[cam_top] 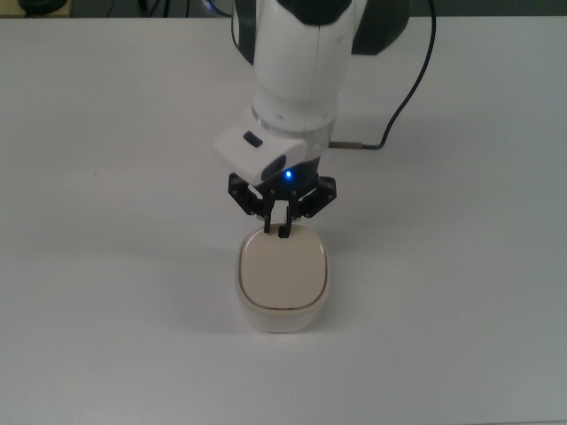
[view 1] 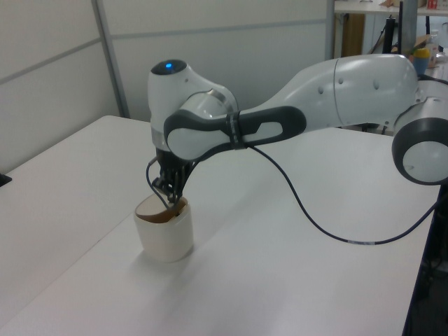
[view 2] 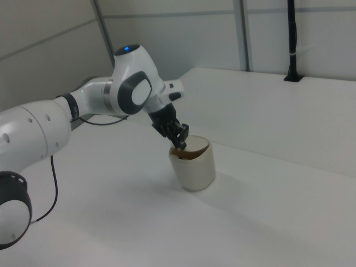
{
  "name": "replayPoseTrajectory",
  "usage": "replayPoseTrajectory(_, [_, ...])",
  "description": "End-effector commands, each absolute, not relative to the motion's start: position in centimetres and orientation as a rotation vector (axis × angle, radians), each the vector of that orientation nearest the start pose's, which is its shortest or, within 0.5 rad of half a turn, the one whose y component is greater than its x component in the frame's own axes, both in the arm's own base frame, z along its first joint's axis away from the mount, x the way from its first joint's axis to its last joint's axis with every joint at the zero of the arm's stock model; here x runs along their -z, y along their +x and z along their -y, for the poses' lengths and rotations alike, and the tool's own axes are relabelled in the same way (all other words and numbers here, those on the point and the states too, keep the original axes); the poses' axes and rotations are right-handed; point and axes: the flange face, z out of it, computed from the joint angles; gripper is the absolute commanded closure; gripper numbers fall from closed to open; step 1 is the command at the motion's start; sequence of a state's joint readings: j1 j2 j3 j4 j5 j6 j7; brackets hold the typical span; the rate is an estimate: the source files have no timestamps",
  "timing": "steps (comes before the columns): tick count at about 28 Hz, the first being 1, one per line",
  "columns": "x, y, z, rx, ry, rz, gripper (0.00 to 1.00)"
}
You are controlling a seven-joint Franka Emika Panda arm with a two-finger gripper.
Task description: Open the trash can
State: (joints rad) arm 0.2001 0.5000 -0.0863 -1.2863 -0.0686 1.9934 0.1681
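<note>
The cream-white trash can (cam_top: 282, 312) stands on the white table, near the middle of the top view. Its beige flap lid (cam_top: 283, 270) is tipped: the side views show a dark brown gap under the rim, in the left view (view 1: 165, 215) and in the right view (view 2: 188, 153). My gripper (cam_top: 277, 228) points down at the lid's edge nearest the arm, fingers close together and holding nothing. The tips are just above the can's mouth (view 1: 169, 201) (view 2: 179, 144).
A black cable (cam_top: 409, 96) trails from the wrist across the table behind the can (view 1: 318, 227). The white arm (view 1: 329, 98) reaches in over the table from the left view's right. Wall panels stand behind the table.
</note>
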Motion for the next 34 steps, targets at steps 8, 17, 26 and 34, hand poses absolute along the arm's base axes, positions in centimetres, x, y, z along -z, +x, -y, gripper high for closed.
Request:
replayPoseTrajectory(8, [-55.5, 67.3, -6.8, 0.236, -3.206, -0.109, 0.0])
replayPoseTrajectory(17, [-58.8, 64.8, -6.1, 0.168, -3.223, -0.062, 0.0])
replayPoseTrajectory(26, [-60.0, 63.5, -4.2, 0.104, -3.237, -0.011, 0.0])
replayPoseTrajectory(34, [-59.9, 63.3, -3.4, 0.069, -3.235, -0.003, 0.0])
